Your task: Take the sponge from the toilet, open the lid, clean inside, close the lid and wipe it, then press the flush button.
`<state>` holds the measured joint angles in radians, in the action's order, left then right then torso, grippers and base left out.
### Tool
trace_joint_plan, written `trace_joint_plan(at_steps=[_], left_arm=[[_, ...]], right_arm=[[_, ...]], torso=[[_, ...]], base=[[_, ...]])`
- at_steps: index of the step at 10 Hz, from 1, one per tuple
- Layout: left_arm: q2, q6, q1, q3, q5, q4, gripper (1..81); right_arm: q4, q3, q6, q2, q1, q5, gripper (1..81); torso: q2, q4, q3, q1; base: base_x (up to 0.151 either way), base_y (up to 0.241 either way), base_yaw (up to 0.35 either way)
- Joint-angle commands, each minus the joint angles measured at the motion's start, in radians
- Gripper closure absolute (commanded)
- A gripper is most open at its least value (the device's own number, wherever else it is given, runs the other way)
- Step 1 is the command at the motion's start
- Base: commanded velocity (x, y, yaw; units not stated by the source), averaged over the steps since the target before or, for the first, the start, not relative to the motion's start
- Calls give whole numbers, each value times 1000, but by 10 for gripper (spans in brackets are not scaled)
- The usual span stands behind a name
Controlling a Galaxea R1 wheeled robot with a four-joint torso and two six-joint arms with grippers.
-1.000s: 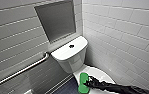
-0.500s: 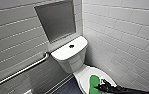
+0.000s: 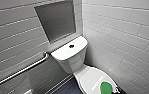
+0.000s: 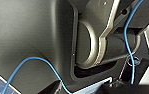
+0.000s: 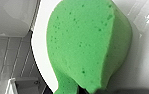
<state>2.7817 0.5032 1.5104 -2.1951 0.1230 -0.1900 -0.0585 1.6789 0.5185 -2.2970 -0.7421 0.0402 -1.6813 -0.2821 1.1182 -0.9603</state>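
Note:
The white toilet [image 3: 70, 53] stands in the corner with its lid [image 3: 88, 76] down. The dark round flush button [image 3: 71, 46] sits in the middle of the tank top. The bright green sponge [image 3: 105, 88] lies against the lid's near right part, and my right gripper [image 3: 115, 90] shows as a dark shape just right of it. In the right wrist view the sponge [image 5: 87, 47] looms large against the white lid, with its narrow end pinched in the dark right gripper [image 5: 83, 90].
A metal grab bar [image 3: 22, 71] runs along the grey tiled wall to the left of the tank. A grey recessed panel [image 3: 56, 21] sits above the tank. White tiles [image 3: 125, 37] close in on the right. Dark floor [image 3: 67, 88] lies left of the bowl.
My right gripper has slid the sponge over the lid toward its near right edge, and the arm has mostly left the head view. The toilet stays put.

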Motion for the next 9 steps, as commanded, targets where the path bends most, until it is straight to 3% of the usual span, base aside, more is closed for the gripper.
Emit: trace_joint_plan(at_steps=[1, 4, 7, 9], left_arm=[[-17, 9, 5, 14, 90, 4, 10], [-25, 9, -6, 9, 83, 4, 10], [-31, 6, -32, 23, 83, -5, 10], [-72, 1, -63, 95, 86, -6, 10]], right_arm=[[43, -236, 3, 270, -38, -68, 811], [39, -243, 2, 354, -202, -117, 811], [31, -145, -14, 307, -444, -122, 811], [-18, -95, -26, 264, -585, -189, 811]], torso=[[0, 0, 0, 0], [0, 0, 0, 0], [0, 0, 0, 0], [0, 0, 0, 0]], base=[[0, 0, 0], [0, 0, 0], [0, 0, 0], [0, 0, 0]])
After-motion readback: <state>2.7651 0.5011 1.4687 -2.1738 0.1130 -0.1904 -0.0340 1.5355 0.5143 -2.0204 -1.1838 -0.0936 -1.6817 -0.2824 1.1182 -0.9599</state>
